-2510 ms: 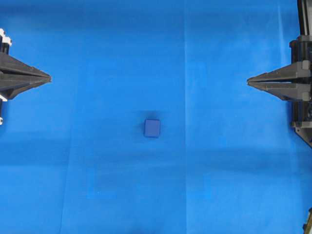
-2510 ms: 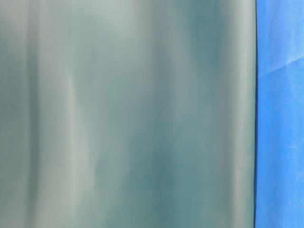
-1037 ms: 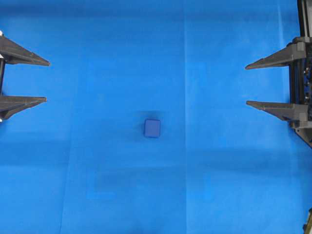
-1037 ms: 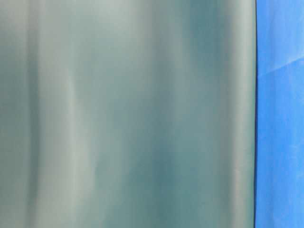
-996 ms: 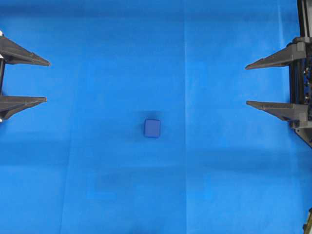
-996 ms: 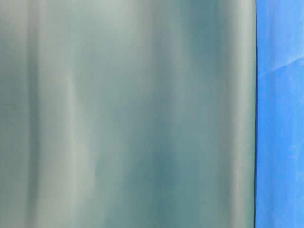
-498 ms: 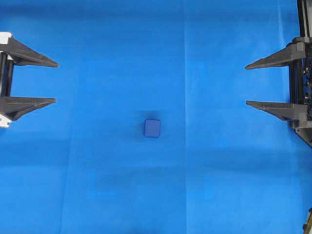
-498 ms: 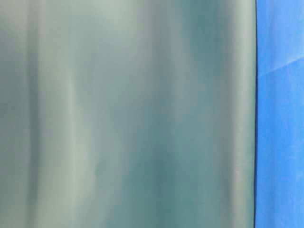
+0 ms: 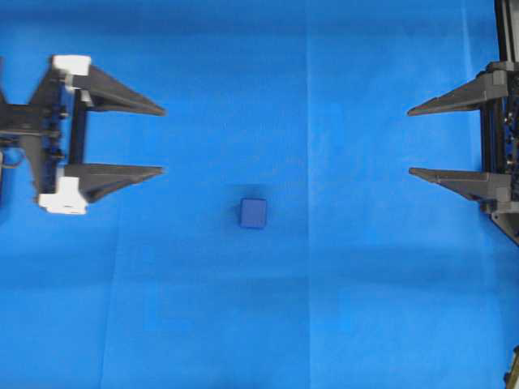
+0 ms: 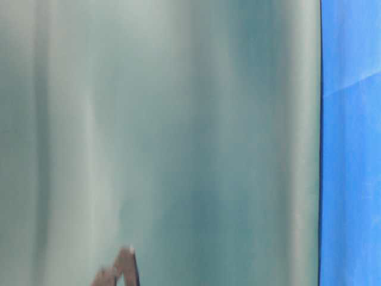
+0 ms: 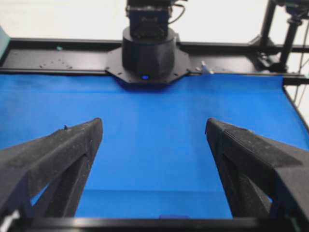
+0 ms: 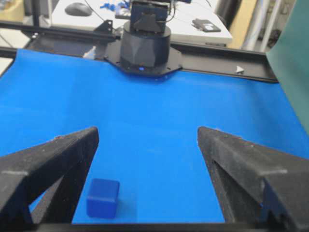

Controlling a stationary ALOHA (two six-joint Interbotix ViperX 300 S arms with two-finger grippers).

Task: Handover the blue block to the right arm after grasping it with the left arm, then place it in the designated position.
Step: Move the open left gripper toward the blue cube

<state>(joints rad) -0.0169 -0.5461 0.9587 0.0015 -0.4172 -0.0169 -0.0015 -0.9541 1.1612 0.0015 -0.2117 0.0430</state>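
- The counter is covered by a bright blue cloth (image 9: 268, 324) that fills the whole overhead view, with faint fold lines running across it
- A blurred grey-green panel (image 10: 161, 131) takes up most of the table-level view, with a strip of the cloth at its right edge
- The left arm's end effector (image 9: 162, 139), black with white bracket pieces, reaches in from the left side of the overhead view; its two pointed fingers stand wide apart with nothing between them
- The right arm's end effector (image 9: 410, 141) sits at the right edge, fingers pointing left, also spread wide and holding nothing
- The blue block (image 9: 253, 213) rests on the cloth near the middle of the counter, between the two end effectors and clear of both, a little nearer the left one; in the right wrist view it lies just beside the left-hand finger
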